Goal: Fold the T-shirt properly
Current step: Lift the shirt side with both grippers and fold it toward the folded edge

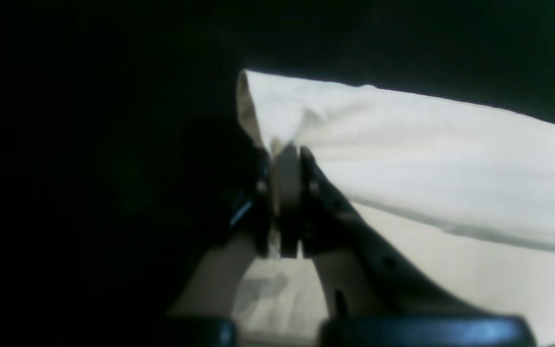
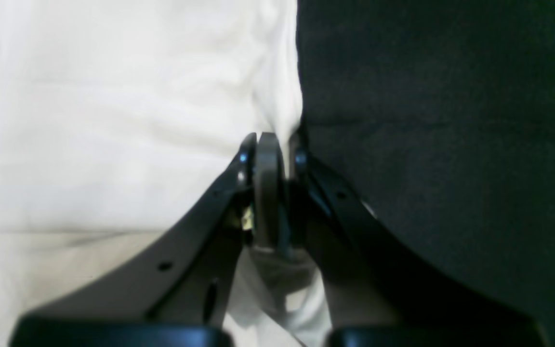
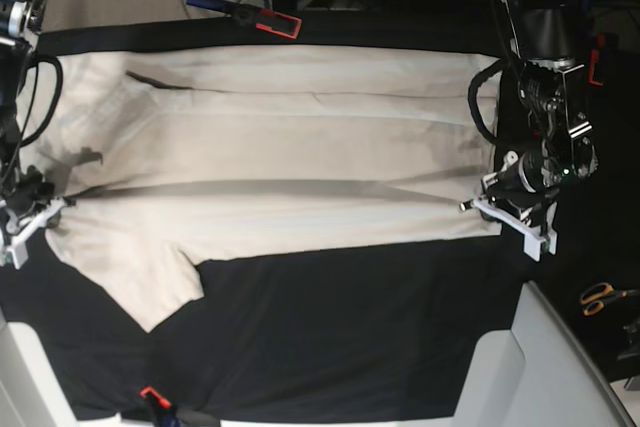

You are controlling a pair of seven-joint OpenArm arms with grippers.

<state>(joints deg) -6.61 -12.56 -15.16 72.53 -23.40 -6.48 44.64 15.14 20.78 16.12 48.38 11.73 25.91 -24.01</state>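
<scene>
The cream T-shirt (image 3: pixel 280 167) lies spread wide across the black table cloth (image 3: pixel 350 337), with a fold running along its length and one sleeve hanging toward the front left. My left gripper (image 3: pixel 487 199) is at the shirt's right edge. In the left wrist view the left gripper (image 1: pixel 284 152) is shut on a pinched, lifted corner of the T-shirt (image 1: pixel 427 144). My right gripper (image 3: pixel 40 209) is at the shirt's left edge. The right wrist view shows the right gripper (image 2: pixel 275 140) shut on the T-shirt (image 2: pixel 113 120) border, next to the black table cloth (image 2: pixel 451 144).
A red-and-black clamp (image 3: pixel 265 19) holds the cloth at the table's far edge, and another clamp (image 3: pixel 150 394) sits at the front. Orange-handled scissors (image 3: pixel 600 297) lie off to the right. Pale grey panels (image 3: pixel 540 367) flank the front corners. Cables crowd the back.
</scene>
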